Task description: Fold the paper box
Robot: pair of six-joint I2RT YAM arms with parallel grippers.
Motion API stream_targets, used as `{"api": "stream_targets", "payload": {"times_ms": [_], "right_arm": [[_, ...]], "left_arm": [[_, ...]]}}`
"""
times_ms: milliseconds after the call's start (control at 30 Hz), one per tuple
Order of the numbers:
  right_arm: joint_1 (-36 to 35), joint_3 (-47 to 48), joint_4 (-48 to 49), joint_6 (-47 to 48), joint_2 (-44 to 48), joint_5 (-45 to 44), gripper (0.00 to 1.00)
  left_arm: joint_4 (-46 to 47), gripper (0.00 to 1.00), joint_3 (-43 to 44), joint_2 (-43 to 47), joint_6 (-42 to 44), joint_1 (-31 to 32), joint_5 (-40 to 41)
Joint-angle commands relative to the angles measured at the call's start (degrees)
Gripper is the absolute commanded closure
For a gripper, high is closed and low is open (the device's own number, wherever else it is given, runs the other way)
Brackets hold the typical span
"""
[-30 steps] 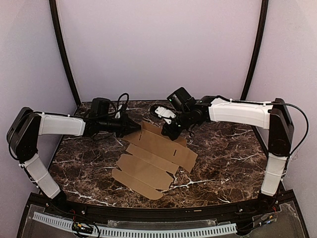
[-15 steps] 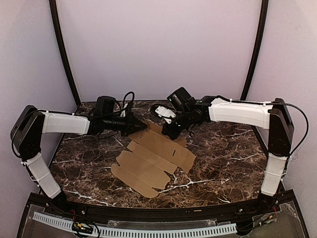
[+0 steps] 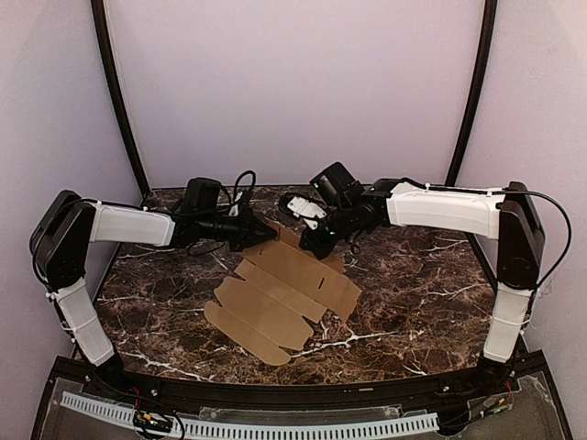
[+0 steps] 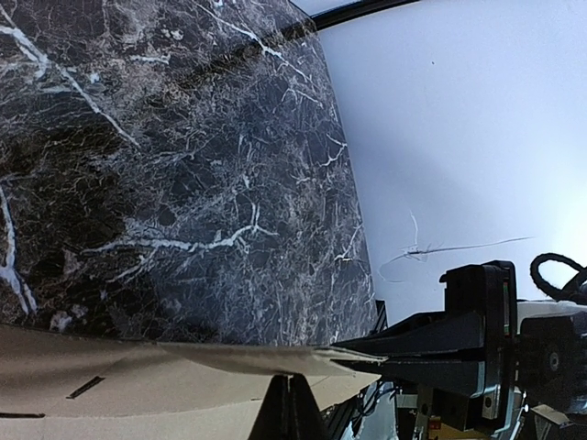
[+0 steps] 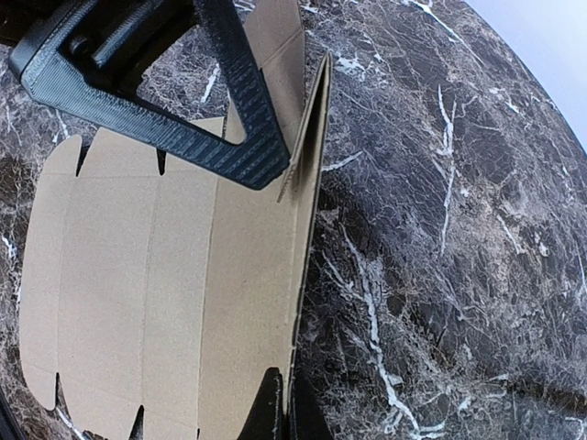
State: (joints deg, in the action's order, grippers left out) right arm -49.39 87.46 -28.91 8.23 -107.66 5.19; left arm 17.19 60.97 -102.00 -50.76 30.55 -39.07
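The paper box (image 3: 284,293) is a flat tan die-cut sheet lying mid-table, with its far flap lifted. In the right wrist view the sheet (image 5: 138,275) spreads to the left and its right edge flap stands upright. My right gripper (image 3: 307,249) is shut on that raised flap, one finger on each side of it (image 5: 286,403). My left gripper (image 3: 266,232) is shut, and its tip presses against the same flap from the left. It shows as a dark ribbed wedge (image 5: 257,156) in the right wrist view. In the left wrist view its closed tips (image 4: 290,390) meet the cardboard edge (image 4: 138,385).
Dark marble tabletop (image 3: 413,293) with pale walls close behind and on both sides. Black frame posts (image 3: 115,92) rise at the back corners. Loose black cables (image 3: 240,183) hang by the left wrist. A white perforated rail (image 3: 275,426) runs along the near edge.
The left arm has reached to the right until its shut tip meets the box's far flap. The sheet has barely moved. The right arm has held still.
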Motion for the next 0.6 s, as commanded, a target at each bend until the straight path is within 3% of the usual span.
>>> {"api": "stream_targets", "payload": {"times_ms": [0, 333, 567], "right_arm": [[-0.9, -0.2, 2.3, 0.8, 1.0, 0.9, 1.0], [0.4, -0.6, 2.0, 1.1, 0.3, 0.2, 1.0], [1.3, -2.1, 1.9, 1.4, 0.4, -0.3, 1.0]], "left_arm": [[-1.4, 0.99, 2.6, 0.4, 2.1, 0.4, 0.3], [-16.0, 0.99, 0.8, 7.4, 10.9, 0.2, 5.3], [-32.7, 0.99, 0.1, 13.0, 18.6, -0.3, 18.0]]}}
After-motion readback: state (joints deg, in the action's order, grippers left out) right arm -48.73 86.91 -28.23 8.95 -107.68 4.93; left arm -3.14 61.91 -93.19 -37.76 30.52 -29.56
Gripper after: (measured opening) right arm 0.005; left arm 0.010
